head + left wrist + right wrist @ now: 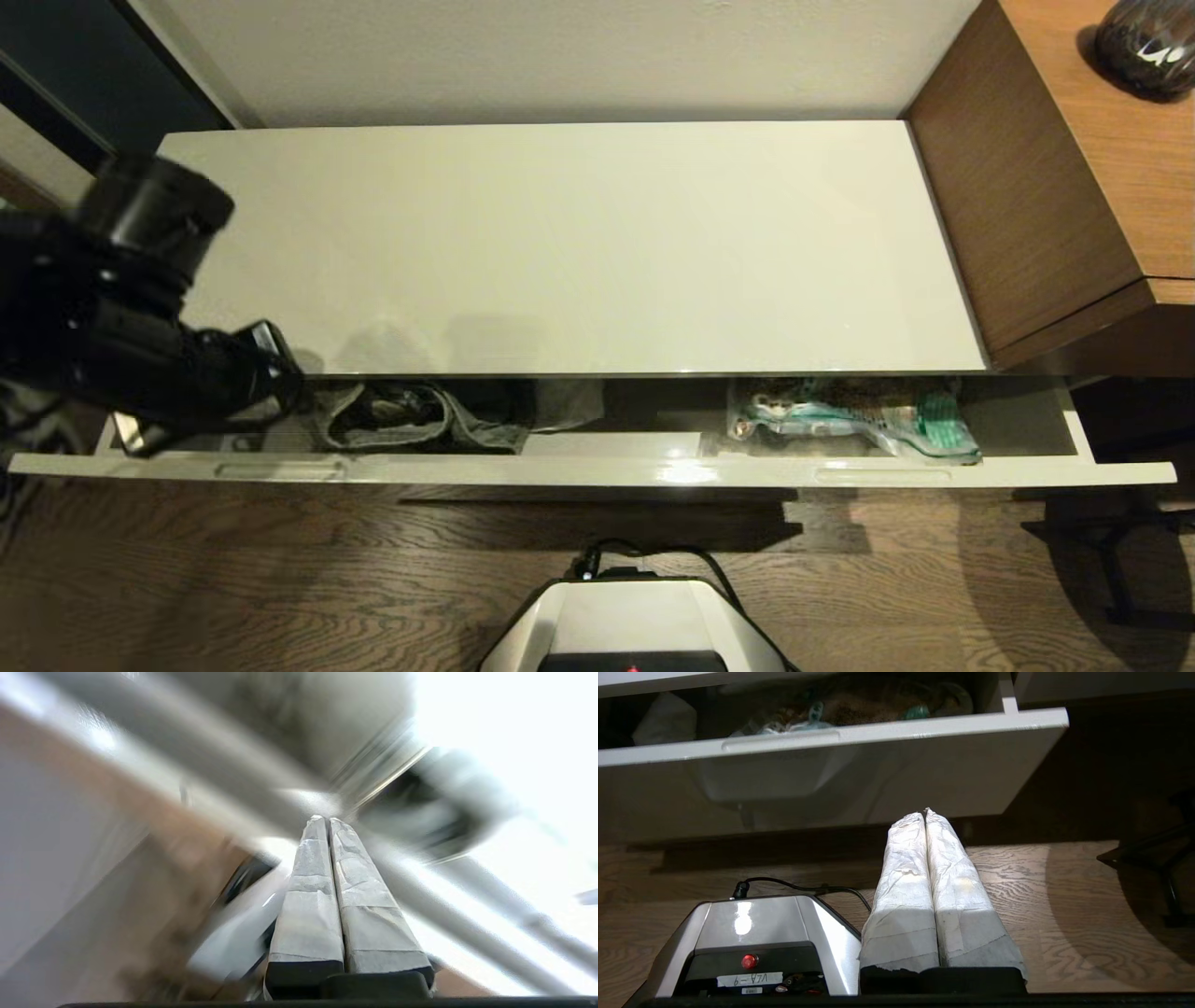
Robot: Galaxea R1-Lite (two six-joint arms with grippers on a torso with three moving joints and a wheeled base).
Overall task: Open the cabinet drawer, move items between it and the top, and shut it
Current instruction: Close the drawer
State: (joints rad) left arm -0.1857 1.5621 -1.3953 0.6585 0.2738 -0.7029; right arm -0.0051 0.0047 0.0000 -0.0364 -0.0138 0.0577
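Observation:
The cabinet drawer [597, 469] stands partly pulled out under the bare glossy top [579, 243]. A grey-green denim garment [411, 420] lies crumpled in the drawer's left half. I cannot make out the white paper roll; a pale soft shape [663, 718] lies deep in the drawer. My left arm [140, 345] hangs over the drawer's left end. The left gripper [327, 819] is shut on nothing, with streaked surroundings. My right gripper [926, 811] is shut and empty, held low over the floor, facing the drawer front [831, 779].
A green-and-brown printed packet [840, 420] fills the drawer's right part. The brown wood-grain desk [1074, 187] adjoins the cabinet on the right, with a dark round object [1144, 42] on it. My base [635, 625] stands on the wood floor before the drawer; a black stand [1111, 551] is at the right.

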